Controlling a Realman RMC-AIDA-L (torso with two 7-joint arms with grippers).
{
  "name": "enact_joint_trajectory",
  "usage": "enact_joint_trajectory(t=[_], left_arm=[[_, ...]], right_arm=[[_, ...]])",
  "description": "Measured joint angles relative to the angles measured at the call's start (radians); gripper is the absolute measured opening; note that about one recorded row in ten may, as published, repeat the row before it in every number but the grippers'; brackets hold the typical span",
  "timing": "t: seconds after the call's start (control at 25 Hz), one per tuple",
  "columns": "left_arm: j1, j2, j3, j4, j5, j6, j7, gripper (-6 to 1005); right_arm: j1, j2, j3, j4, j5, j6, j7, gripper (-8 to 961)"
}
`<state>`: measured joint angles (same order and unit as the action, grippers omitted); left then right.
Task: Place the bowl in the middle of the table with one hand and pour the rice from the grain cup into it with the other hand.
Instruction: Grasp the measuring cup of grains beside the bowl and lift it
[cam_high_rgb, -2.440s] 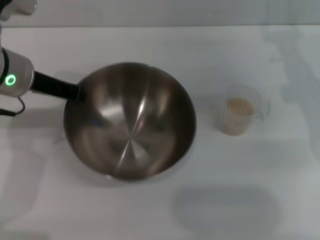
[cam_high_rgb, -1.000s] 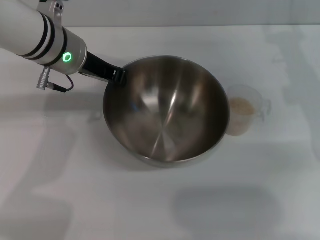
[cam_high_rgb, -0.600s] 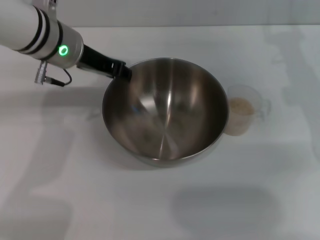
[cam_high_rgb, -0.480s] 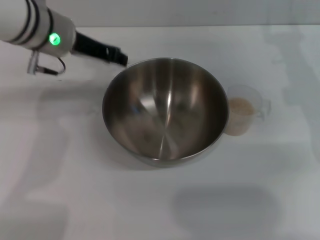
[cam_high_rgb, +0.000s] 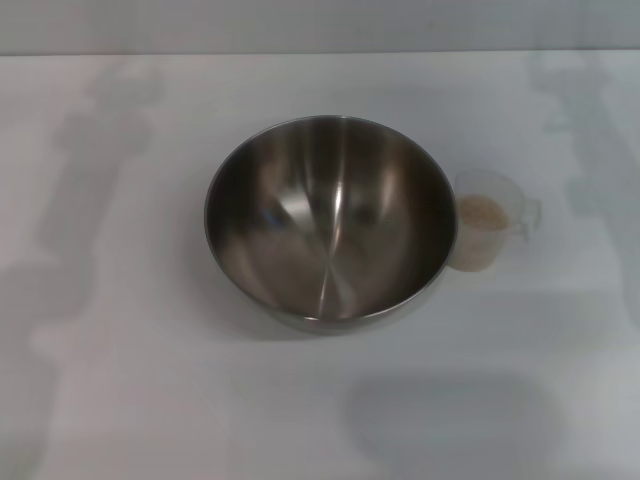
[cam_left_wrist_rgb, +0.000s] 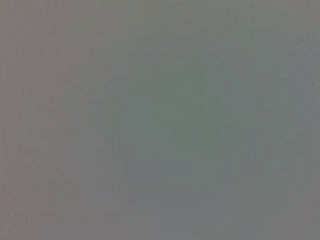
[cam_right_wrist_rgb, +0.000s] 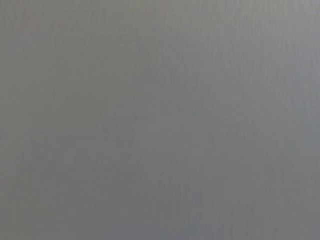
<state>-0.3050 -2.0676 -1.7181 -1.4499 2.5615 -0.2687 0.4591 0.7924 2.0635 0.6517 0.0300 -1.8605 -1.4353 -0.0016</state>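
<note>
The bowl (cam_high_rgb: 330, 225) sits upright and empty near the middle of the table (cam_high_rgb: 120, 380), so placement looks complete. The grain cup (cam_high_rgb: 485, 232) stands upright just beside the bowl's right rim, possibly touching it, handle turned away from the bowl, the rice (cam_high_rgb: 480, 212) inside it. Neither gripper is in view in the head view, and both wrist views show only blank grey, so their grip cannot be told. The pour is not yet begun; judged best approached from the handle side, lifting clear before tipping over the bowl's centre.
</note>
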Motion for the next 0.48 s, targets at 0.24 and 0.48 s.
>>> enact_joint_trajectory(t=[0.24,0.48], left_arm=[[0.1,0.001,0.201,0.313,0.002,0.92,-0.097,398],[0.038,0.011,0.217,0.672,0.133,1.422,-0.507,400]], right_arm=[[-0.016,0.003,0.0,0.008,0.001,-0.005,0.0,515],[-0.083,0.013,-0.004,0.05,0.001,-0.047,-0.001,516]])
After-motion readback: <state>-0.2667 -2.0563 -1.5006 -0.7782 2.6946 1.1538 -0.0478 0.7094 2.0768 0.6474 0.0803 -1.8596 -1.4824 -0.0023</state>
